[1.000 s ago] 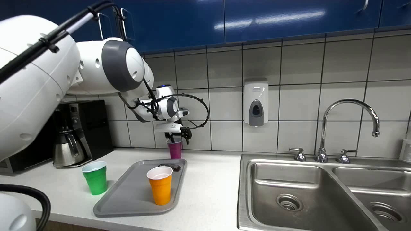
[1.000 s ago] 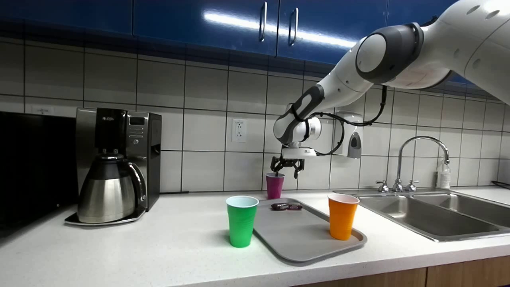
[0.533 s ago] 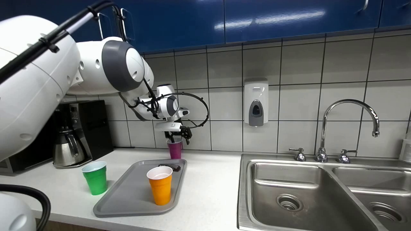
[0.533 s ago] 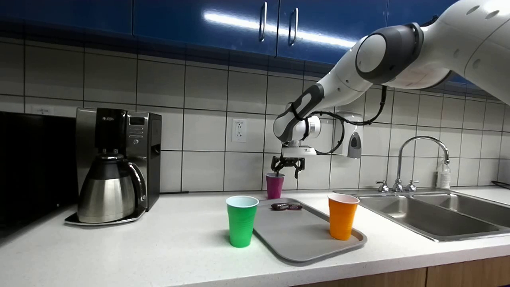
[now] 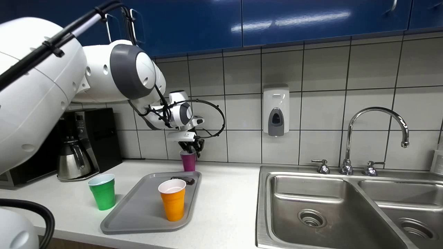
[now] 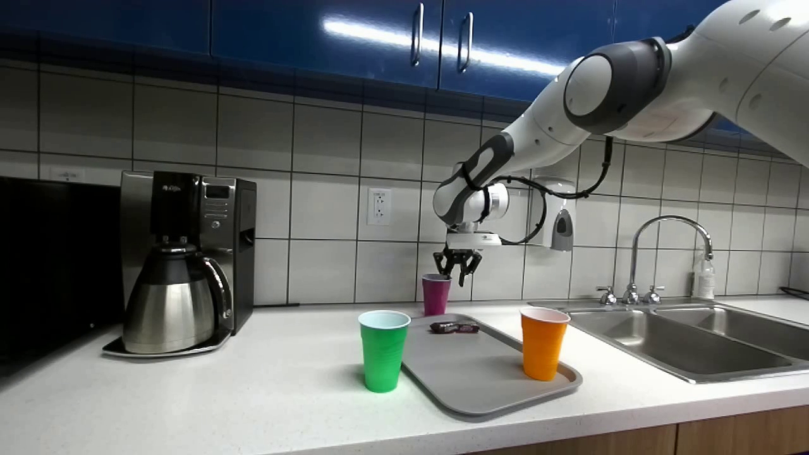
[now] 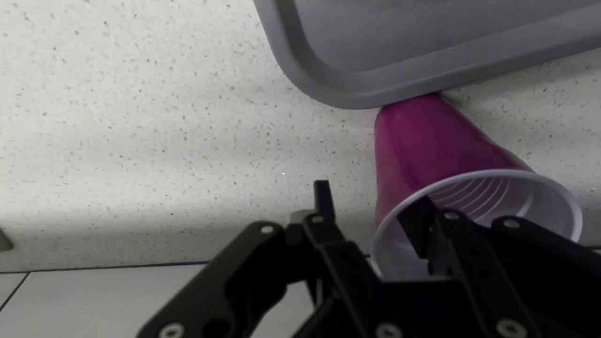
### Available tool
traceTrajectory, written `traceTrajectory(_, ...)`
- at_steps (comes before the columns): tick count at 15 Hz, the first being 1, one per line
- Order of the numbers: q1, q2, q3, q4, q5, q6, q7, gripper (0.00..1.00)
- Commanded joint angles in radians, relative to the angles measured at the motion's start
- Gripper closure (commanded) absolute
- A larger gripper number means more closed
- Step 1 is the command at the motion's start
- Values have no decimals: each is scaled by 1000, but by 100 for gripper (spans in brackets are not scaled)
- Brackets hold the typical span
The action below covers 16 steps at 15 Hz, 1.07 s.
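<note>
Of 3 tapered, glossy plastic cups, all upright, the purple cup (image 6: 436, 297) stands on the desk (image 6: 265, 392) just beside the grey tray (image 6: 468, 373), at the tray's end nearest the tiled wall (image 6: 328, 208); whether it touches the raised rim cannot be told. The robot's 2 jaws are apart at this cup: in the wrist view 1 reaches into the round mouth, where pale ribbed rings show, and the other stands outside, with speckled white desk between it and the cup. The orange cup (image 6: 543, 347) stands on the tray, near its end away from the wall. The green cup (image 6: 383, 354) stands beside the tray's long edge. 1 dark wrapped bar (image 6: 454, 328) lies on the tray, near its wall end. Well past the tray on the green cup's side are 1 coffee maker (image 6: 218, 253) and 1 brushed-steel carafe (image 6: 169, 316); past its opposite side, 1 stainless-steel sink (image 5: 308, 197) with 2 rounded basins and 1 curved chrome faucet (image 5: 348, 145).
</note>
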Motion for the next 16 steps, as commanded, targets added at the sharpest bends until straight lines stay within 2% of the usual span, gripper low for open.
traceTrajectory(1, 4, 17, -5, 46, 16, -36, 16, 89)
traceTrajectory(3, 3, 14, -5, 44, 16, -34, 14, 99)
traceTrajectory(4, 3, 14, -4, 44, 17, -34, 14, 100)
traceTrajectory(16, -3, 2, 5, 32, 42, -15, 5, 99)
